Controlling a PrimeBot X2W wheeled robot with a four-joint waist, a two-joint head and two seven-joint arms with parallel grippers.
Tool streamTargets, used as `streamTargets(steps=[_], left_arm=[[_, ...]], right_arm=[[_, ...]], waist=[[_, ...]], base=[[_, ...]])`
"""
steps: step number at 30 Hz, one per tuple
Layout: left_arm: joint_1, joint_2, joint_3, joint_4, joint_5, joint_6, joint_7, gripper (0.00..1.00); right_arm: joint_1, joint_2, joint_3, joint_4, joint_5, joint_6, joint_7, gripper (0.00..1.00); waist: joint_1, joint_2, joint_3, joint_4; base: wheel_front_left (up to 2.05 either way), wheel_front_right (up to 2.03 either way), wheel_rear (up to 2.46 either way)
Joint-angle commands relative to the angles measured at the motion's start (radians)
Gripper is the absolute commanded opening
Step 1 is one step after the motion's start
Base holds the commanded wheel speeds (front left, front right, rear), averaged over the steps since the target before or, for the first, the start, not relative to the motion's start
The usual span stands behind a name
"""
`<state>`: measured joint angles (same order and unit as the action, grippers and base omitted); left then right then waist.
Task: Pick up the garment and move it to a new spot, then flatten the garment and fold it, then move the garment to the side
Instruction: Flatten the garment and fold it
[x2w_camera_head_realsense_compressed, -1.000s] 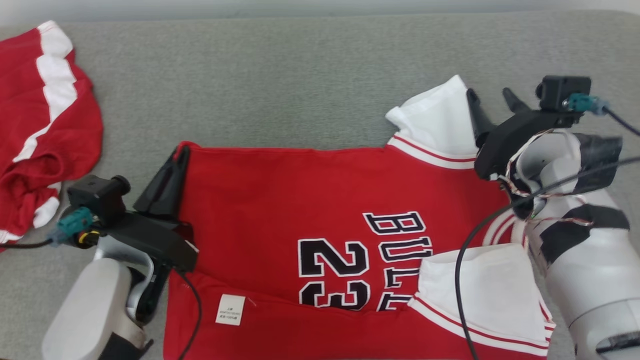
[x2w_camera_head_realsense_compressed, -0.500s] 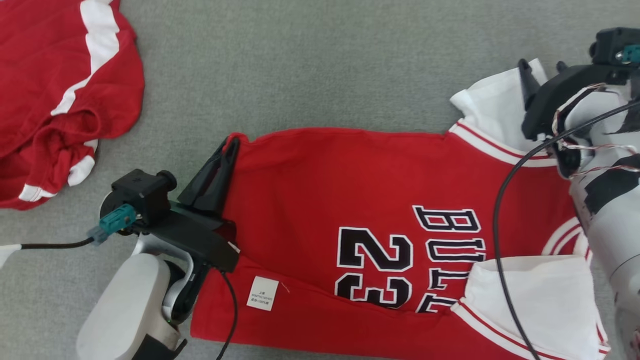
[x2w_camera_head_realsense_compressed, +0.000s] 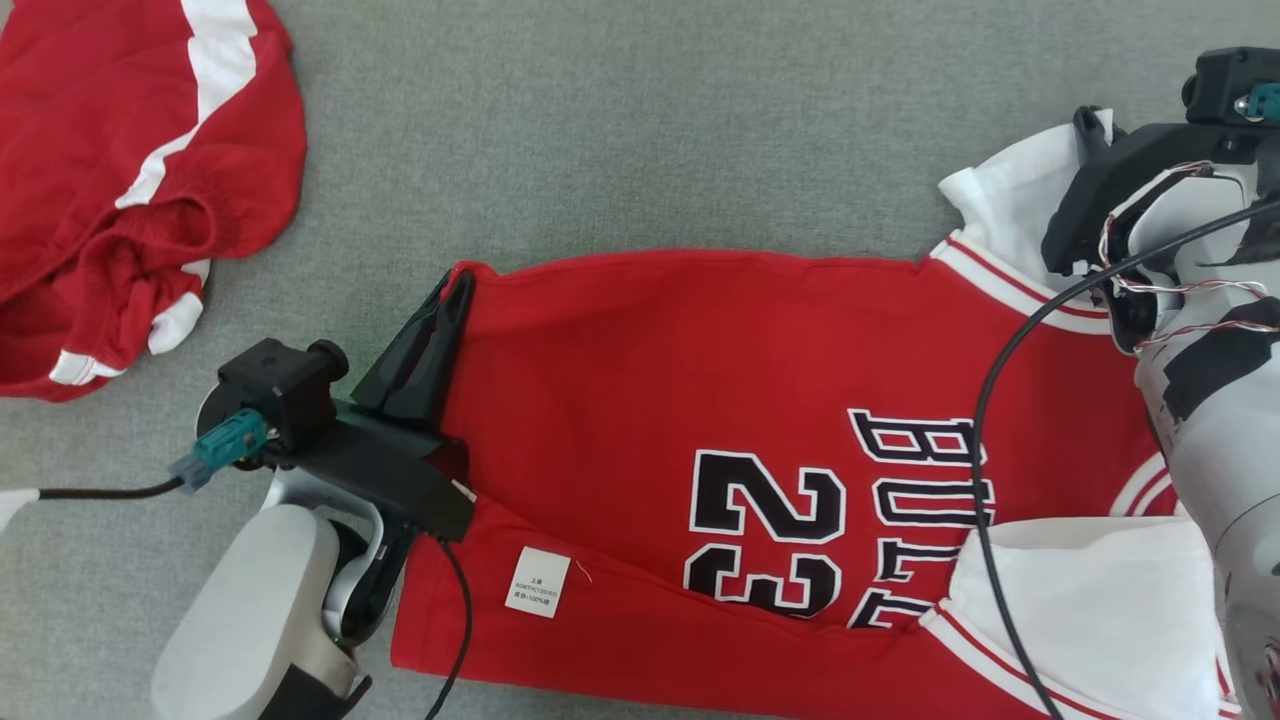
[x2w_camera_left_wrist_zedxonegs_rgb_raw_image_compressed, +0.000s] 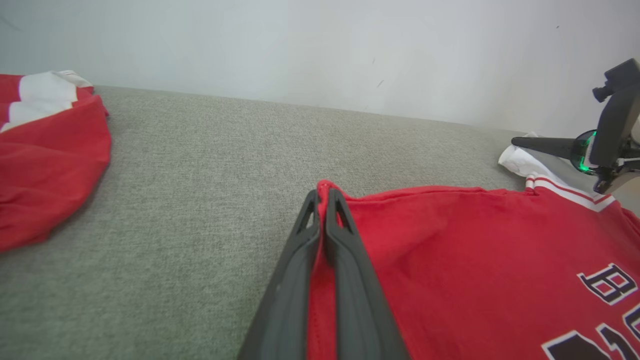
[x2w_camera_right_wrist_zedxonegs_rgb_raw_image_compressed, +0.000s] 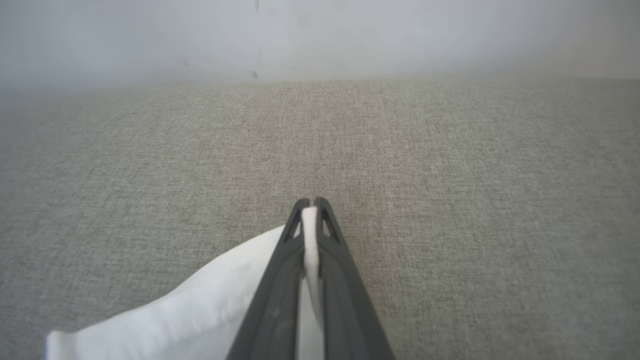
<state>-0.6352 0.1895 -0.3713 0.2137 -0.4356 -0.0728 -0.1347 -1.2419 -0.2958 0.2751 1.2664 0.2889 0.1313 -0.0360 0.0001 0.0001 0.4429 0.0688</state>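
1. Head view: one Bulls jersey (x2w_camera_head_realsense_compressed: 700, 370) lies spread on the grey fabric surface (x2w_camera_head_realsense_compressed: 650, 130), near edge folded over; one other red-white garment (x2w_camera_head_realsense_compressed: 120, 180) far left. Folding looks underway; side move not done.
2. Left wrist view: left gripper (x2w_camera_left_wrist_zedxonegs_rgb_raw_image_compressed: 325, 197) clamped on the jersey's red corner.
3. Right wrist view: right gripper (x2w_camera_right_wrist_zedxonegs_rgb_raw_image_compressed: 310, 205) pinching the white sleeve (x2w_camera_right_wrist_zedxonegs_rgb_raw_image_compressed: 190, 310). Two grippers total.
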Motion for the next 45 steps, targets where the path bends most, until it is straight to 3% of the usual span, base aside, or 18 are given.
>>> streamTargets(steps=[1, 12, 25, 34, 45], left_arm=[[0.023, 0.011, 0.004, 0.006, -0.004, 0.003, -0.011, 0.0], [0.117, 0.044, 0.034, 0.022, -0.034, 0.029, -0.038, 0.0], [0.219, 0.077, 0.062, -0.016, -0.059, 0.065, -0.041, 0.0], [0.288, 0.091, 0.072, -0.044, -0.073, 0.083, -0.049, 0.0], [0.337, 0.087, 0.059, -0.059, -0.078, 0.097, -0.058, 0.0]], right_arm=[[-0.004, 0.008, 0.011, -0.005, 0.001, -0.001, -0.026, 0.0], [0.164, 0.014, 0.13, -0.169, 0.139, -0.001, -0.177, 0.0], [0.495, -0.101, 0.24, -0.601, 0.415, -0.001, -0.217, 0.0], [0.746, -0.137, 0.205, -0.86, 0.489, -0.001, -0.189, 0.0], [1.025, -0.118, 0.082, -1.097, 0.45, -0.001, -0.086, 0.0]], waist=[[-0.0001, -0.0001, -0.018, -0.015], [-0.0001, -0.0001, -0.118, -0.088], [-0.0001, -0.0001, -0.199, -0.146], [-0.0001, -0.0001, -0.247, -0.163], [-0.0001, -0.0001, -0.27, -0.155]], base=[[0.0, 0.0, 0.0], [0.0, 0.0, 0.0], [0.0, 0.0, 0.0], [0.0, 0.0, 0.0], [0.0, 0.0, 0.0]])
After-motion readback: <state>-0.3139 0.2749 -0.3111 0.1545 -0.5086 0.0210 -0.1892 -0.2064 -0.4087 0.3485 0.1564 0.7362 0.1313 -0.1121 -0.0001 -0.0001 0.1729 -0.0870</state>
